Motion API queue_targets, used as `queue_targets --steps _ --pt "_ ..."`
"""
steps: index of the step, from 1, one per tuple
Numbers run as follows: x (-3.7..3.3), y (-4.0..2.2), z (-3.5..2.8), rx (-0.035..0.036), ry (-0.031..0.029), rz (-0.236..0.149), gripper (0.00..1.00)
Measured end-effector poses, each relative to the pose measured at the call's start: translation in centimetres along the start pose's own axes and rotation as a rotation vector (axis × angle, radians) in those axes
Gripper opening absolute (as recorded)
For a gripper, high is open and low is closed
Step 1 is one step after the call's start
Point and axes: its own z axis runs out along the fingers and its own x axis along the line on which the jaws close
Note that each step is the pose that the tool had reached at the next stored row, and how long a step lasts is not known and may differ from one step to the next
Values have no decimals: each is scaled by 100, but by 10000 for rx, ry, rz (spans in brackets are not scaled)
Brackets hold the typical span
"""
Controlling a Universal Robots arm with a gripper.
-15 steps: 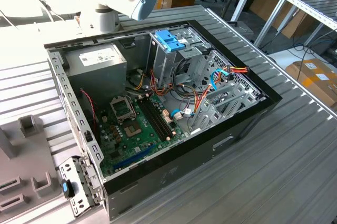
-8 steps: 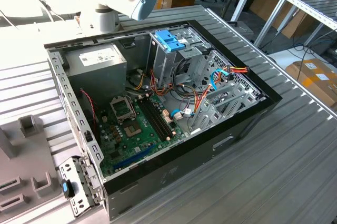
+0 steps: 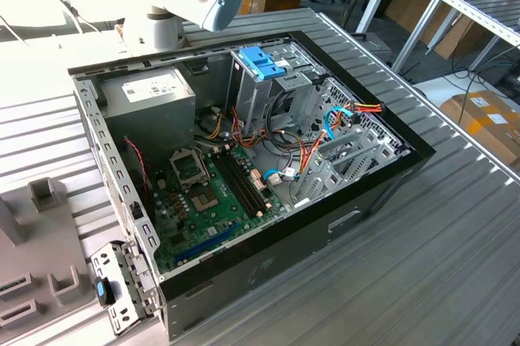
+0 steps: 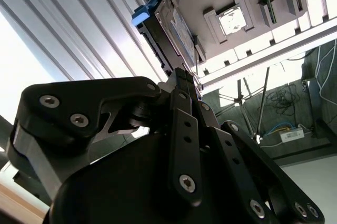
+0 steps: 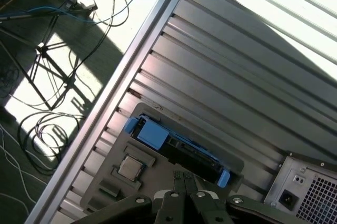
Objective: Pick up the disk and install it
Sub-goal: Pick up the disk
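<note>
On the ribbed table [image 5: 237,61], the disk [image 5: 178,150] stands edgewise, lengthwise along the ribs.

Even indoor light in exterior view, sunlit glare on ribbed table [image 5: 274,34], hard shadows on floor [image 5: 23,98]

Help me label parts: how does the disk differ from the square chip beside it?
The disk stands on edge in a slot; the chip lies flat in a recess. The disk is long, blue-ended; the chip small, square, silvery. Both sit in the grey holder.
</note>
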Motion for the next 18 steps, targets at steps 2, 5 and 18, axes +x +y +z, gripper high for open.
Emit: queue_targets --steps 2,5,18 --pt "0 0 0 -1 2 -35 11" --pt "0 0 0 -2 5 -83 11" --pt "0 0 0 -8 16 -293 11"
